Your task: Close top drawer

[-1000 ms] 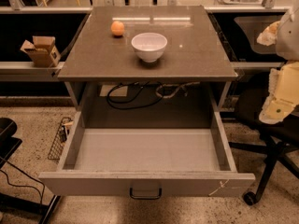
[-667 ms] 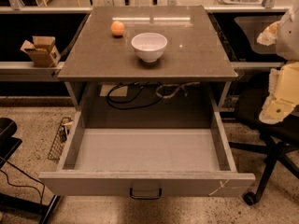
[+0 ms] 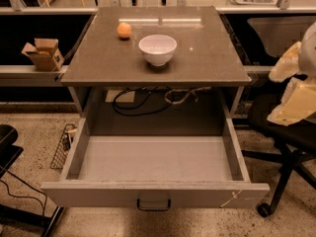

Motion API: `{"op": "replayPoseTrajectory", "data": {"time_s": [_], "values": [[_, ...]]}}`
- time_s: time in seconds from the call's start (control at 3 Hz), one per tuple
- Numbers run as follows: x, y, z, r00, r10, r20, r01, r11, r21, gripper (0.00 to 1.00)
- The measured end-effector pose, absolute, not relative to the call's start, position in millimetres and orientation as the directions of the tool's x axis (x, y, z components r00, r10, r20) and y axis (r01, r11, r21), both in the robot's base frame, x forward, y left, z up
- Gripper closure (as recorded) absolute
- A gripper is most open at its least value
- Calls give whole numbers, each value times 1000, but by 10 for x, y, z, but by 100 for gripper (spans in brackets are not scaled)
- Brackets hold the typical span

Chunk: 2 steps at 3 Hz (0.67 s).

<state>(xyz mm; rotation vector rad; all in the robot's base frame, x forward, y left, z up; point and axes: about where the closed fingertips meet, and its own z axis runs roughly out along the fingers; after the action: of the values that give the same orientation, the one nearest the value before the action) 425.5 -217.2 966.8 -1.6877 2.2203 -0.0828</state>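
1. As we look down on the table [image 3: 207, 58], we count one top drawer [image 3: 155, 194]. It is pulled far out below the tabletop, with one dark handle [image 3: 153, 205] mid-front and one whitish scratch [image 3: 231, 198] near its right end.
2. On the tabletop we count one white bowl [image 3: 157, 49] and one small orange round object [image 3: 124, 30], near each other but apart.
3. We count one cardboard box [image 3: 43, 53] at left and one black chair [image 3: 286, 147] at right.
4. The cream gripper [image 3: 295, 100] sits at the right edge above the chair, well apart from the drawer. The edge cuts it off, but it is at least partly open; we cannot tell whether it is closing.
5. Dark cables [image 3: 133, 102] loop behind the drawer, their ends hidden.
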Motion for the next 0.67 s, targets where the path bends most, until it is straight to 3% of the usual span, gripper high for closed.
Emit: {"op": "replayPoseTrajectory", "data": {"time_s": [0.67], "values": [[3878,-2182,9246,-248,-920,-303,-926,317,-205,85]]}}
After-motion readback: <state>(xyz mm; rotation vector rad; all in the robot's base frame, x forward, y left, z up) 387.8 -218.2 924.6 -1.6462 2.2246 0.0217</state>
